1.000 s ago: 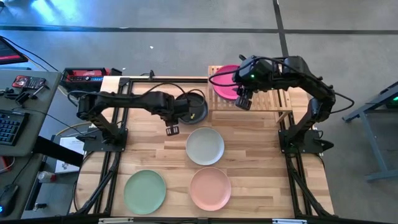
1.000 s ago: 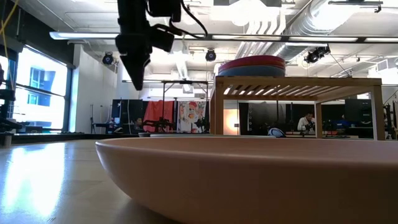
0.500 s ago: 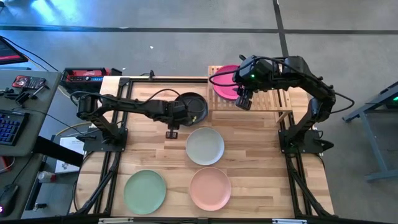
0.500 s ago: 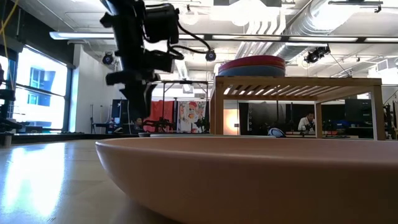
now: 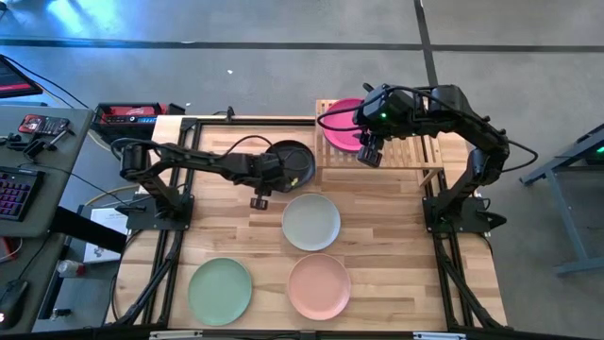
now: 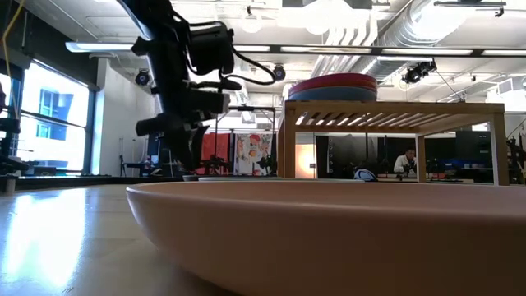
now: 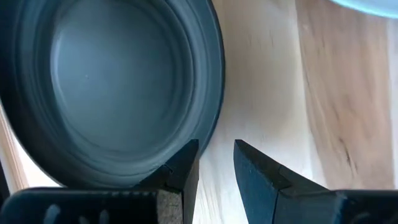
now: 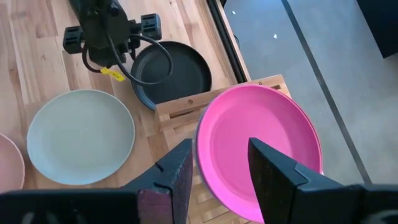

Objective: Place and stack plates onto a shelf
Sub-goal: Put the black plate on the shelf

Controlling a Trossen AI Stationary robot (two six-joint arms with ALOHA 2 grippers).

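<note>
The black plate (image 5: pixel 291 162) lies flat on the table left of the shelf (image 5: pixel 406 156) and fills the left half of the left wrist view (image 7: pixel 106 87). My left gripper (image 5: pixel 279 176) (image 7: pixel 216 163) is open, low at the plate's near-left rim, with one finger over the plate and one over bare wood. My right gripper (image 5: pixel 366 132) (image 8: pixel 217 171) hangs open above the magenta plate (image 8: pixel 261 140), which tops a stack on the shelf's left end (image 6: pixel 333 85). The off-white plate (image 5: pixel 311 221), the mint green plate (image 5: pixel 220 288) and the peach-pink plate (image 5: pixel 319 285) lie flat on the table. My left gripper stands open astride the black plate's near-left rim (image 7: pixel 214 115), slanting down from the table's left. Whether a finger touches the rim, I cannot tell. The plate lies flat on the table.
The shelf's right half (image 5: pixel 420 142) is bare slats. In the low view the peach-pink plate (image 6: pixel 329 238) fills the foreground. Bare tabletop (image 5: pixel 396 246) lies right of the off-white and peach-pink plates. Off the table's left edge are a keyboard and tools (image 5: pixel 28 132).
My left gripper has come down from well above the table to the black plate's near-left rim, tipping forward as it sank. The right arm and all plates have kept still.
</note>
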